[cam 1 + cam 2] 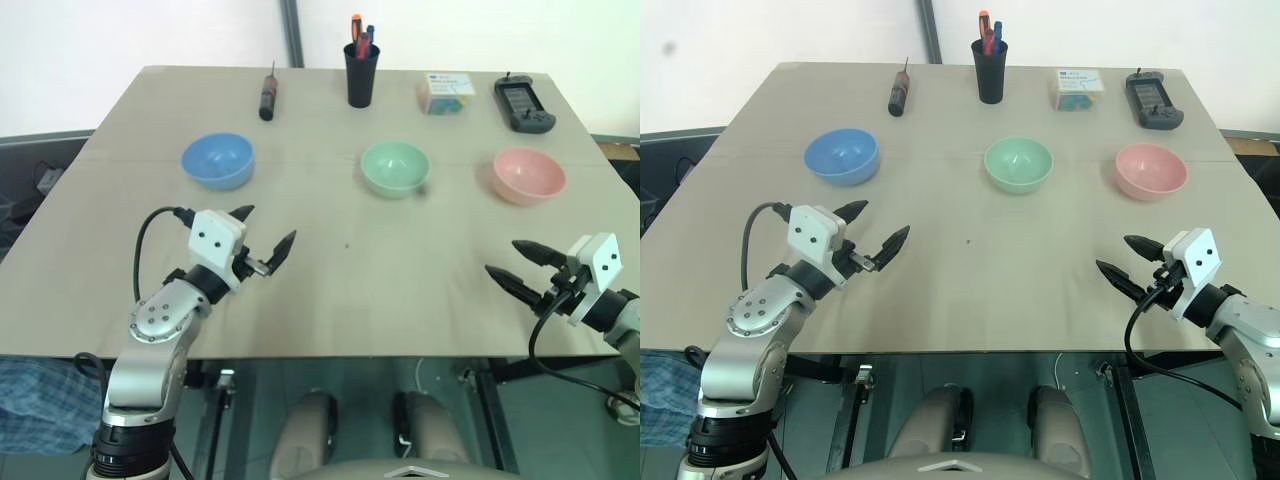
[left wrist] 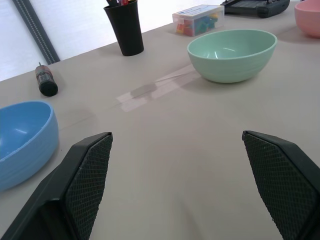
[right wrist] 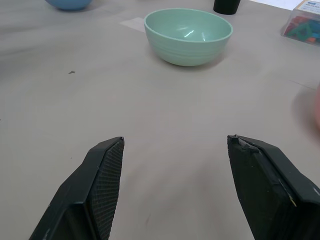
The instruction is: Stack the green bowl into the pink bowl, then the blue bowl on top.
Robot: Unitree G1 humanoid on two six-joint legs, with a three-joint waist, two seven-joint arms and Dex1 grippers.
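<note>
- The three bowls stood in one row across the far half of the table [image 1: 330, 270], each one apart from the others and nothing stacked yet.
- Taking the green bowl [image 1: 395, 168] as the landmark: the pink bowl [image 1: 529, 175] was to its right, well apart, and the blue bowl [image 1: 218, 160] was to its left, also well apart.
- The left gripper [image 1: 268, 238] hovered over the table on the near-left side of the green bowl, just in front of the blue bowl. Its two fingers were spread wide with nothing between them.
- The right gripper [image 1: 518, 263] hovered on the near-right side of the green bowl, near the table's front edge, in front of the pink bowl. Its fingers were also parted and empty.
- In both wrist views the green bowl lay ahead of the fingers, so both grippers pointed toward it.
- I judged that the first step, picking up the green bowl, was not begun. The bowl was round, so no axis mattered; the right arm seemed better placed because the carry went to the right, toward the pink bowl.
</note>
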